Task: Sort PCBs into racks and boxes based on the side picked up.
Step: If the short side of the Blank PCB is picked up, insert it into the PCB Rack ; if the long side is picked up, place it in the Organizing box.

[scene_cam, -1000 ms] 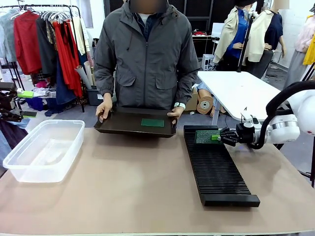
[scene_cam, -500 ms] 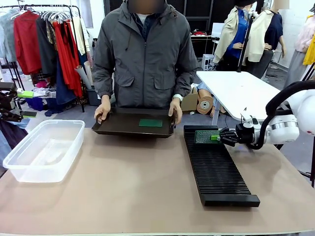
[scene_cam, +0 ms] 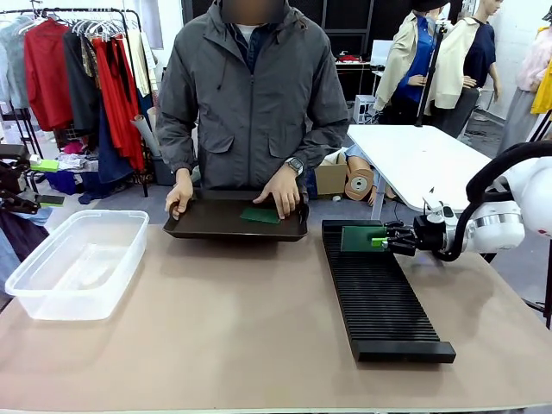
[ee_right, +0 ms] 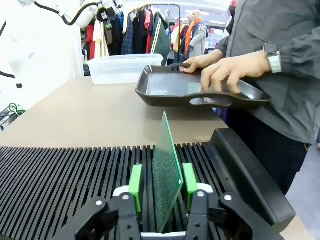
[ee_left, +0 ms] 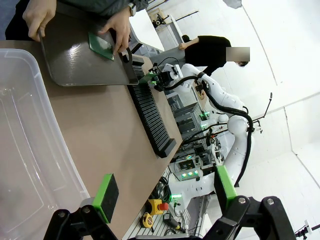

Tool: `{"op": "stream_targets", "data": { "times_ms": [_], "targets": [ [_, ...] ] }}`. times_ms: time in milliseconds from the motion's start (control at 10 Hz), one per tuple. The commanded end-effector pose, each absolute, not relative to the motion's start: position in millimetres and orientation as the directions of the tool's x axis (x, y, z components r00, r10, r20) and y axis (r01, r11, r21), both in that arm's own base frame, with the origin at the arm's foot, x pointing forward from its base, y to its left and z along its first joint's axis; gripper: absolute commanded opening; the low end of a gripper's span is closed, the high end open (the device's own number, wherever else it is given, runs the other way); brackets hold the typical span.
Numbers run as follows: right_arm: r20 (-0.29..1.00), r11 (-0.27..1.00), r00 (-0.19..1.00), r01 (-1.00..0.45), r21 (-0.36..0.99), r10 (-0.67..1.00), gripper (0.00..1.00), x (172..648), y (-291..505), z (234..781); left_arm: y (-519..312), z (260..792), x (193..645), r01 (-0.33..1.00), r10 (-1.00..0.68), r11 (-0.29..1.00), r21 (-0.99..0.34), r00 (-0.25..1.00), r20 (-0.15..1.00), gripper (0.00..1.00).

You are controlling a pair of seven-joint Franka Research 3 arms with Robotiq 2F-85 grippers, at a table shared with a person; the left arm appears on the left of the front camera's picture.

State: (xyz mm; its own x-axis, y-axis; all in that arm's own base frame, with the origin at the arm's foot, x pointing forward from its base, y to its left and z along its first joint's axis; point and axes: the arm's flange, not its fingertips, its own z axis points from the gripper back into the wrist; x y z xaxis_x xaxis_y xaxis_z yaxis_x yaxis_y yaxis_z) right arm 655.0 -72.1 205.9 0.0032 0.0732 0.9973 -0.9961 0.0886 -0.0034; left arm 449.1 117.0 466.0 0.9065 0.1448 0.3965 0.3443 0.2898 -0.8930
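Note:
My right gripper is opening around a green PCB, which stands on edge over the slots at the far end of the black ribbed rack. A second PCB lies in the black tray, and the person's hand rests on it. The clear tub sits at the table's left. Above the tub, my left gripper is open with nothing in it.
The person stands at the far side with the other hand on the tray's left rim. The tray lies on the far table edge between tub and rack. Bare tabletop spreads across the middle and front.
My right gripper has begun opening around the PCB standing upright at the rack's far end. The person's hand has moved from the tray's right rim onto the PCB in the tray.

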Motion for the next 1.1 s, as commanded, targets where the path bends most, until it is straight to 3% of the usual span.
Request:
{"op": "stream_targets", "data": {
  "times_ms": [0,600,1000],
  "targets": [
    [0.999,0.105,-0.018,-0.994,-0.021,0.034,1.0,650.6,-68.1,212.3,117.3,467.4,448.4,0.335,0.148,0.29,-0.896,0.91,0.388,1.0],
    [0.997,0.044,0.02,-0.999,0.016,0.075,1.0,652.1,-64.6,213.9,117.3,467.4,448.4,0.335,0.148,0.29,-0.896,0.91,0.388,1.0],
    [0.999,0.087,0.001,-0.996,-0.003,0.051,1.0,654.9,-71.1,208.1,117.3,467.4,448.4,0.335,0.148,0.29,-0.896,0.91,0.388,1.0]
  ]
}}
